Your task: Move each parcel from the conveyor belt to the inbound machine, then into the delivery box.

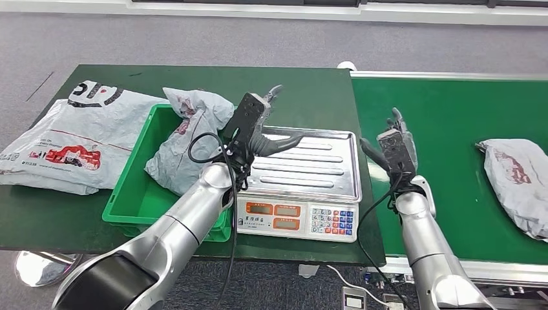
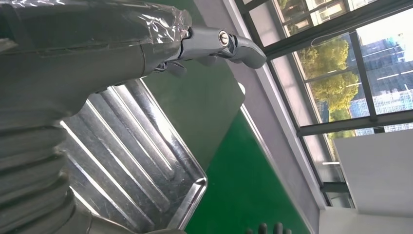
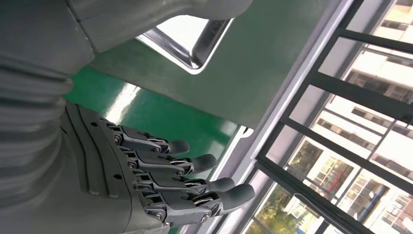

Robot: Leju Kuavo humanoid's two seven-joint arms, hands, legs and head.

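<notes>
A grey plastic-wrapped parcel (image 1: 519, 182) lies on the green conveyor belt (image 1: 446, 123) at the far right. Another grey parcel (image 1: 184, 139) sits crumpled in the green delivery box (image 1: 132, 200). Between them stands the weighing scale with a bare steel tray (image 1: 310, 169) (image 2: 136, 161). My left hand (image 1: 256, 121) hovers over the tray's left side, fingers apart, holding nothing; its thumb (image 2: 221, 43) juts out above the tray. My right hand (image 1: 396, 143) (image 3: 160, 180) is raised over the belt's left end, fingers straight and spread, well short of the belt parcel.
A large white printed bag (image 1: 64, 139) lies flat on the dark green table (image 1: 304, 90) left of the box. The scale's keypad and displays (image 1: 297, 218) face the table's front edge. The belt between my right hand and the parcel is bare.
</notes>
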